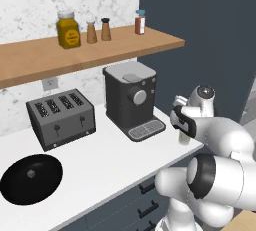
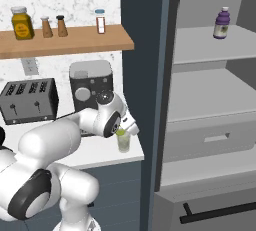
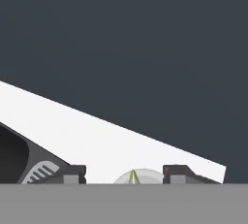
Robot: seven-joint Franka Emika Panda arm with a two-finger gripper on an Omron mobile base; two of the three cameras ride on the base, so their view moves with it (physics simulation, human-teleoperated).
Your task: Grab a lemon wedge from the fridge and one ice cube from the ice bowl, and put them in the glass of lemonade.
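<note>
A: Where is the tool point(image 2: 124, 129)?

B: In the right base view it hangs right over the glass of lemonade point(image 2: 123, 142), which stands at the table's point(image 2: 107, 155) corner, just beside the fridge point(image 2: 210, 100). A yellow-green lemon wedge point(image 2: 120, 132) sits at the glass's mouth, directly under the tool.

A: Are the fingers holding the wedge?

B: In the hand view the two fingertips point(image 3: 75, 173) stand apart, moderately wide, with the glass rim and the wedge point(image 3: 132, 177) between them at six o'clock. The wedge touches neither tip there.

A: What crowds the spot?

B: The coffee machine point(image 1: 131, 100) stands close at ten o'clock from the glass in the left base view, the toaster point(image 1: 61, 117) further out at nine o'clock, and a black round pan lid point(image 1: 31, 178) at eight o'clock near the table's front edge. Above runs a wooden shelf point(image 1: 75, 55) with a mustard jar point(image 1: 68, 30), two shakers point(image 1: 98, 30) and a small red-labelled bottle point(image 1: 140, 22).

A: Does one view give more than the other?

B: In the left base view the arm's own elbow and wrist cover most of the glass point(image 1: 184, 137); a pale sliver peeks out below the hand. The right base view shows the fridge open at three o'clock, pale shelves inside, a purple bottle point(image 2: 221, 23) on the upper one and a drawer below.
</note>
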